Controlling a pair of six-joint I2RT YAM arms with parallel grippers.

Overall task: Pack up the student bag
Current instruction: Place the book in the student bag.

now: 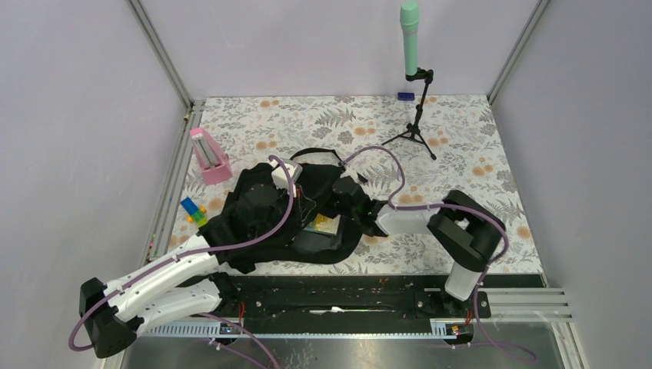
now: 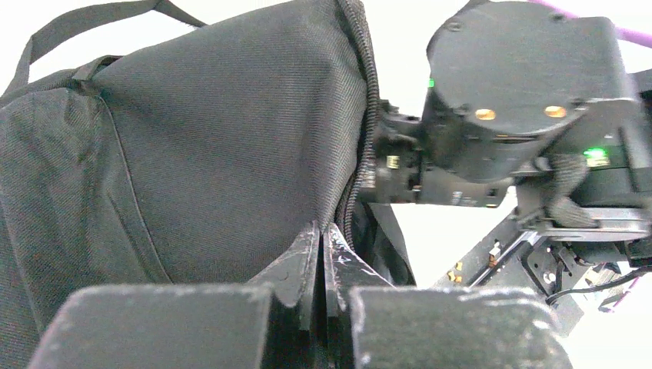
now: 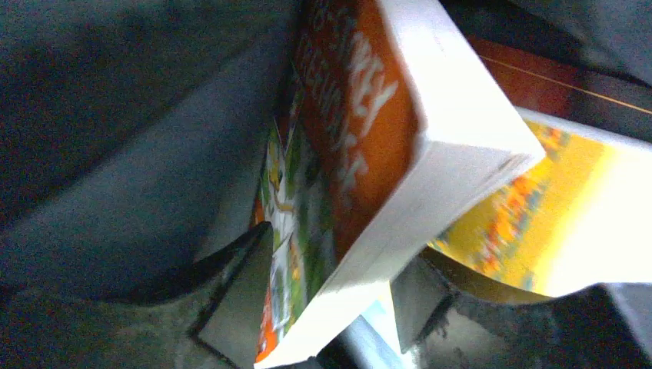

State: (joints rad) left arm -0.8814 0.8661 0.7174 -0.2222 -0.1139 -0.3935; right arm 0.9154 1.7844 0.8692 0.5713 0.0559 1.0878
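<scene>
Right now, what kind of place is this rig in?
Probably a lab test enclosure, not a home: plain white walls on aluminium frame posts, a floral-print cloth as work surface, a green cylinder on a small tripod.

Lab enclosure: framed walls [image 1: 77, 115], floral table [image 1: 477, 146]

Pink stand [image 1: 209, 157], green microphone [image 1: 410, 32], toy blocks [image 1: 194, 211]
</scene>
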